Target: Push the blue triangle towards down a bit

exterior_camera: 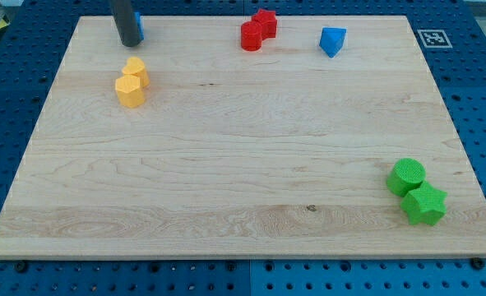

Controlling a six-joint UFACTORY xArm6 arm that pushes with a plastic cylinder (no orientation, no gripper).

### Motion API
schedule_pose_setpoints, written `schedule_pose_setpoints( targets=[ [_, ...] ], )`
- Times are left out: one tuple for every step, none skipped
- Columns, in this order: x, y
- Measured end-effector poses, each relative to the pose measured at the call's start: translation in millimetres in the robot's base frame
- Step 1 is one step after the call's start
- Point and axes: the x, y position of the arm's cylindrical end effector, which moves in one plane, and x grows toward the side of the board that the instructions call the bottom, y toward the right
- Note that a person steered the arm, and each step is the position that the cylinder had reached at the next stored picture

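Observation:
A blue triangle block (332, 40) lies near the view's top, right of centre. My tip (130, 43) rests on the board at the view's top left, far to the left of that triangle. A second blue block (139, 26) shows only as a sliver just behind the rod's right side, touching or nearly touching it; its shape is hidden.
A red cylinder (251, 35) and a red star (265, 22) touch each other at the top centre. Two yellow blocks (135, 71) (130, 90) sit just below my tip. A green cylinder (407, 176) and a green star (424, 204) sit at the bottom right. The wooden board (243, 181) has blue pegboard around it.

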Motion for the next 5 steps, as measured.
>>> schedule_pose_setpoints(
  targets=[
    [-7.7, -0.4],
    [-10.8, -4.0],
    [-12.0, -4.9],
    [-13.3, -6.3],
    [-7.9, -3.1]
  ],
)
